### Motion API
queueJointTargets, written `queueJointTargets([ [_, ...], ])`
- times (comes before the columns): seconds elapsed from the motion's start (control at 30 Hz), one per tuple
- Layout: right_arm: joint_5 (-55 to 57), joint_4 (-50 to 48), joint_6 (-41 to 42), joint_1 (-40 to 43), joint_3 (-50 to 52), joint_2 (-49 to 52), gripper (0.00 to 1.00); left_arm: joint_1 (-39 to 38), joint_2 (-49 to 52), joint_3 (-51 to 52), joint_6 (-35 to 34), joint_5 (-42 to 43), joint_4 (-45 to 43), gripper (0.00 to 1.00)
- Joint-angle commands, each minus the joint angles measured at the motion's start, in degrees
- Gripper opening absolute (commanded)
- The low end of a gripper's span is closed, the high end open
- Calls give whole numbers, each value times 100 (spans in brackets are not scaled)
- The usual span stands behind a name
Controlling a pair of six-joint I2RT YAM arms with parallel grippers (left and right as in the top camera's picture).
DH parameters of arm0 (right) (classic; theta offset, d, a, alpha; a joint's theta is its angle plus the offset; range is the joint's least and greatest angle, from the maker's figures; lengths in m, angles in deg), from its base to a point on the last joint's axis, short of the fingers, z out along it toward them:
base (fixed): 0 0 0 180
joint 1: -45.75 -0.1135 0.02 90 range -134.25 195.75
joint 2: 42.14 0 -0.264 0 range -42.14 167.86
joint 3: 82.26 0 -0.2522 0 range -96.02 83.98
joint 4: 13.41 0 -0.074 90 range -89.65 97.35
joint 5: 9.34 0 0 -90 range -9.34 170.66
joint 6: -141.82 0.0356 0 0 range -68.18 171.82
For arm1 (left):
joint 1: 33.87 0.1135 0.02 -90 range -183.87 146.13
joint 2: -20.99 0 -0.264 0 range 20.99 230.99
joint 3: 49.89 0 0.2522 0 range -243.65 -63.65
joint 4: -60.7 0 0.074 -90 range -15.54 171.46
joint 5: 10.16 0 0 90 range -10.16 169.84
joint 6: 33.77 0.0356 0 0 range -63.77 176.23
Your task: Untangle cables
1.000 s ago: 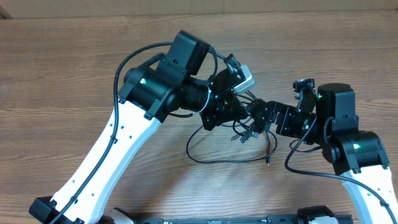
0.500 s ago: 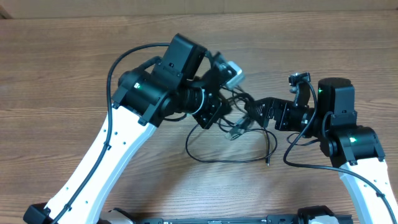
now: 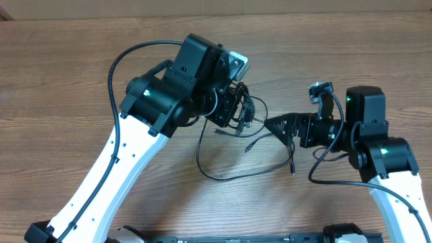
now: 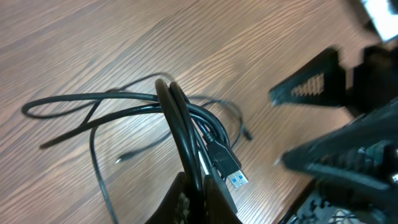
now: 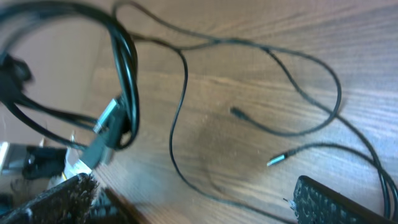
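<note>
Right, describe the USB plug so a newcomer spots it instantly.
Find the left claw, shut on the bunched cables above the wooden table. Beside it hangs the USB plug: metal-shelled with a blue insert, while the other loose ends are slim tips.

No readable text, label, brand, number or sign — none in any of the three views

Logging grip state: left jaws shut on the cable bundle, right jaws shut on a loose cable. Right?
No. The right gripper has its jaws open, holding nothing; the right wrist view shows it. The left gripper is shut on the cable bundle, as stated.
</note>
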Motion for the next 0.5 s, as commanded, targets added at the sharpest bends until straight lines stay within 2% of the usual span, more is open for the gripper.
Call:
queueJointTargets([
  [0.0, -96, 136, -367, 17, 50, -48, 100, 7, -181, -138, -116, 658, -225, 4],
  [0.13, -308, 122, -361, 17, 50, -48, 100, -11, -181, -138, -114, 990, -505, 4],
  [0.47, -396, -153, -35, 17, 50, -48, 100, -238, -181, -138, -94, 1198, -531, 4],
])
